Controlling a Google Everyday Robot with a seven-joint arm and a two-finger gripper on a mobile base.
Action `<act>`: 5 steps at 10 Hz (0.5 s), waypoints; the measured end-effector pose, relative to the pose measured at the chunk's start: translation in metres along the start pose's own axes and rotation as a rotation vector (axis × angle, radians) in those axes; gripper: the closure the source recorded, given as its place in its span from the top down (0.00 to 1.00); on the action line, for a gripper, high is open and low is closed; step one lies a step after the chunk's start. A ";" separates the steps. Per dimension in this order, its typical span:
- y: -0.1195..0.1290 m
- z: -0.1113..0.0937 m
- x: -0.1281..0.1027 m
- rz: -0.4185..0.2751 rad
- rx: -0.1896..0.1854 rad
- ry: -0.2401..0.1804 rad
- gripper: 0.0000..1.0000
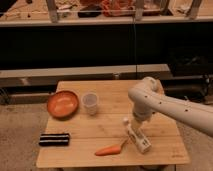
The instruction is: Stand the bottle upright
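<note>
While small clear plastic bottle with white cap (141,140) lies slanted near the wooden table's (100,131) front edge, right of centre, gripper (135,125) sits over its far end; cannot tell whether it grips. Risk: loose hold lets bottle slip, rolling against orange carrot (110,149) just beside it.
</note>
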 end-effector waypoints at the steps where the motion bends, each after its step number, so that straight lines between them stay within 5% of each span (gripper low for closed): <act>1: 0.000 0.000 0.001 0.025 -0.013 0.013 0.73; 3: 0.003 -0.003 -0.004 0.154 -0.017 0.093 0.80; 5: -0.006 -0.007 -0.004 0.402 0.027 0.212 0.80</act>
